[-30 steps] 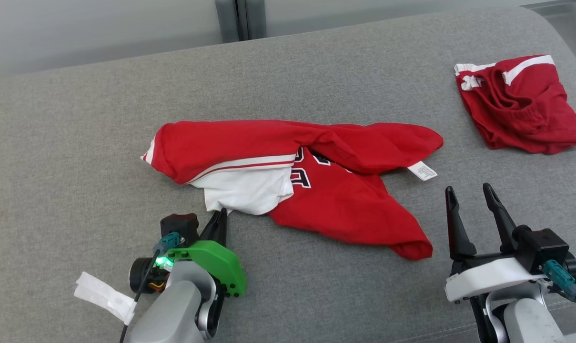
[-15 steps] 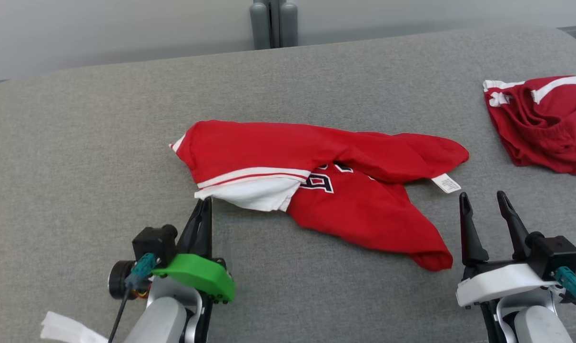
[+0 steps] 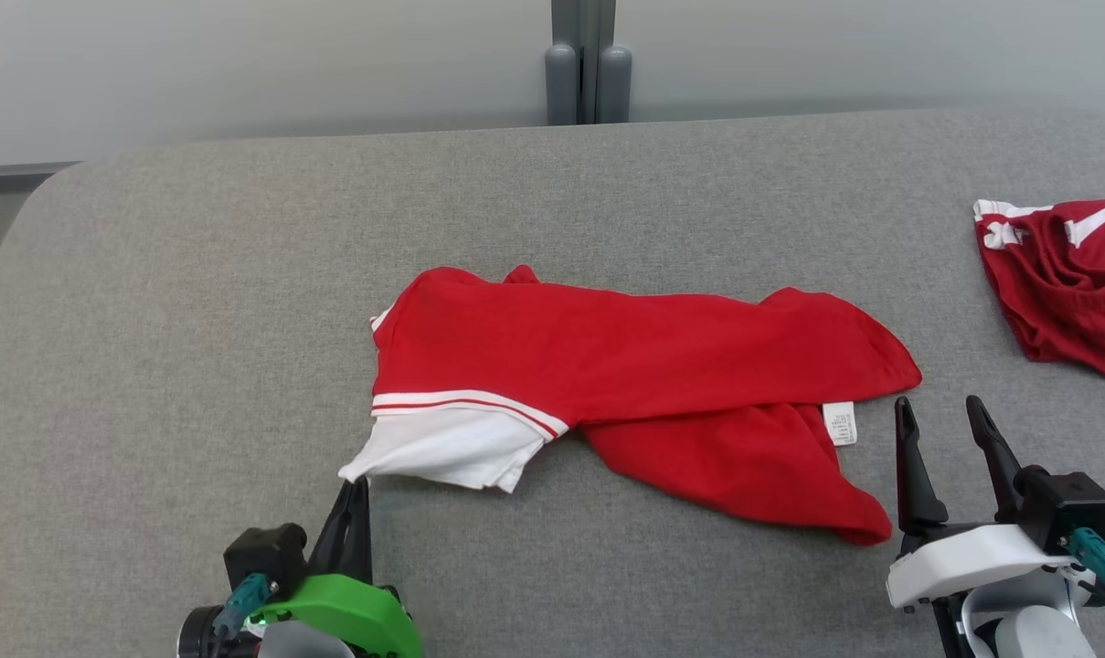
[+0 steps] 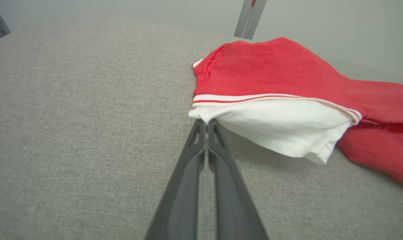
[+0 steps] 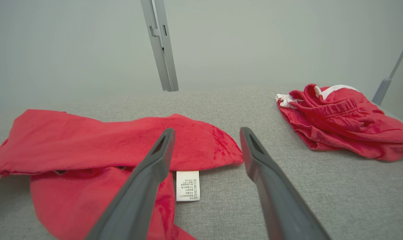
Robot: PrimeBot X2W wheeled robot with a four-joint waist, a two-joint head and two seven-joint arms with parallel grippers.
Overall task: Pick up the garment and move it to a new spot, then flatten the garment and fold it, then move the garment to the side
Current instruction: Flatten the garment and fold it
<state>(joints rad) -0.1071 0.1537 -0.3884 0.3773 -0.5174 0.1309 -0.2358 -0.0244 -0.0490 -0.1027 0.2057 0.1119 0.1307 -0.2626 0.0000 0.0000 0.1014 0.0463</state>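
Left gripper (image 3: 358,486) (image 4: 206,122): fingers pressed together, pinching the near corner of the white sleeve (image 3: 442,448) (image 4: 281,123) of the red garment (image 3: 643,356) (image 4: 271,73) (image 5: 104,140), which spreads ahead and rightward of it over the grey padded surface (image 3: 241,274). Right gripper (image 3: 937,407) (image 5: 207,131): fingers parted, holding nothing; the garment's white label (image 3: 840,423) (image 5: 187,185) lies just beside its left finger. Red shorts (image 3: 1073,283) (image 5: 341,120), white-trimmed, bunched: ahead and to that gripper's right, apart from the garment.
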